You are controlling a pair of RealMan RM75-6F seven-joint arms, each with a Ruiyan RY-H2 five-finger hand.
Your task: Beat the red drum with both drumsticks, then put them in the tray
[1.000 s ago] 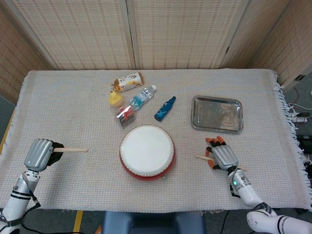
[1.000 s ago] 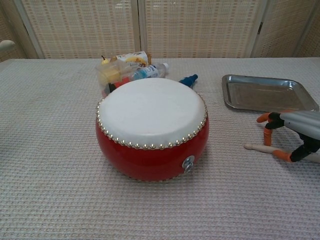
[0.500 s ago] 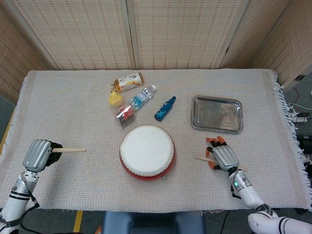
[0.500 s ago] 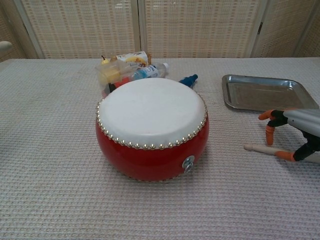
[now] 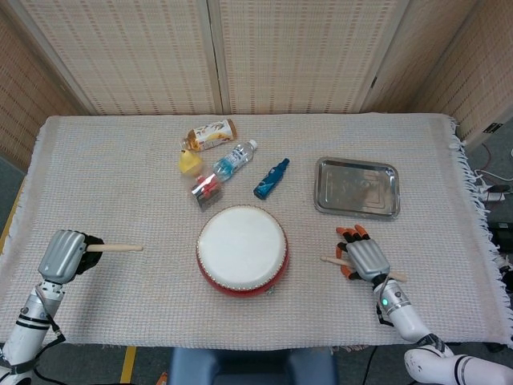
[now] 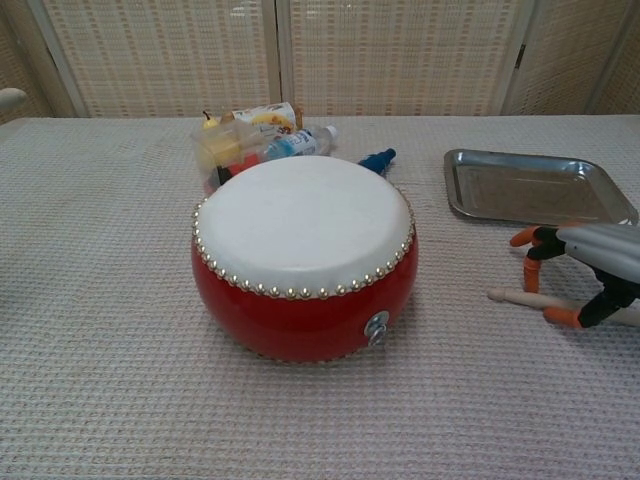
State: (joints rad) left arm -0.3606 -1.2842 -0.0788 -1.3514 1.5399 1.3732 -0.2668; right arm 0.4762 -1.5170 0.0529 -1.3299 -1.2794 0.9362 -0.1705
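Note:
The red drum (image 5: 242,250) with its white skin stands in the middle near the front edge, large in the chest view too (image 6: 303,255). My left hand (image 5: 64,253) grips one drumstick (image 5: 120,248), which points right toward the drum, well short of it. The other drumstick (image 5: 329,259) lies on the cloth right of the drum. My right hand (image 5: 366,259) arches over it with orange-tipped fingers (image 6: 530,268) spread on either side of the stick (image 6: 515,297), not closed on it. The steel tray (image 5: 357,186) sits bare behind that hand.
Behind the drum lie a clear water bottle (image 5: 234,159), a blue bottle (image 5: 271,178), a yellow-labelled bottle (image 5: 210,134), a yellow object (image 5: 188,162) and a small red-and-silver packet (image 5: 207,189). A woven cloth (image 5: 120,176) covers the table; folding screens stand at the back.
The right hand's fingers shifted slightly around the lying drumstick, and the hand moved a touch toward the drum. The left hand and its stick stay almost still.

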